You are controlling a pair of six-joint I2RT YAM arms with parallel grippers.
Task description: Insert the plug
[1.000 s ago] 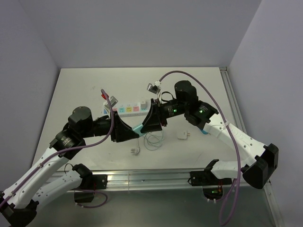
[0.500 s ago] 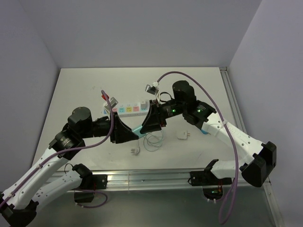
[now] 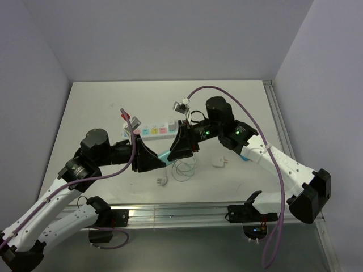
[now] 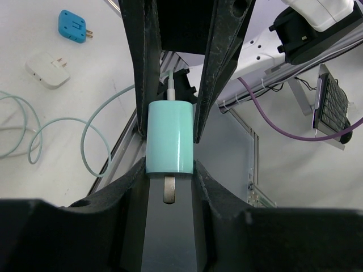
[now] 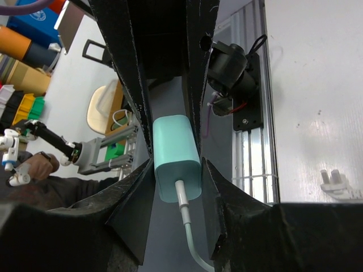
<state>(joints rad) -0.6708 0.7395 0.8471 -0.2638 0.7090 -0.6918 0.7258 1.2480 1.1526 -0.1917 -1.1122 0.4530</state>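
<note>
Top external: teal plug [image 3: 164, 156] mostly hidden, pinched between left fingers [image 3: 146, 158], right fingers [image 3: 181, 147].

The mint-green plug [image 4: 170, 136], prong [image 4: 169, 190] at one end, cable [image 5: 184, 212] at the other, is held aloft near the power strip [image 3: 152, 131].

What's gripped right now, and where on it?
The teal plug, pinched by both: left gripper at the prong end, right gripper at the cable end.

Left claw [image 3: 163, 160], right claw [image 3: 172, 155], tip to tip, both clamping plug [image 4: 170, 136]
</note>
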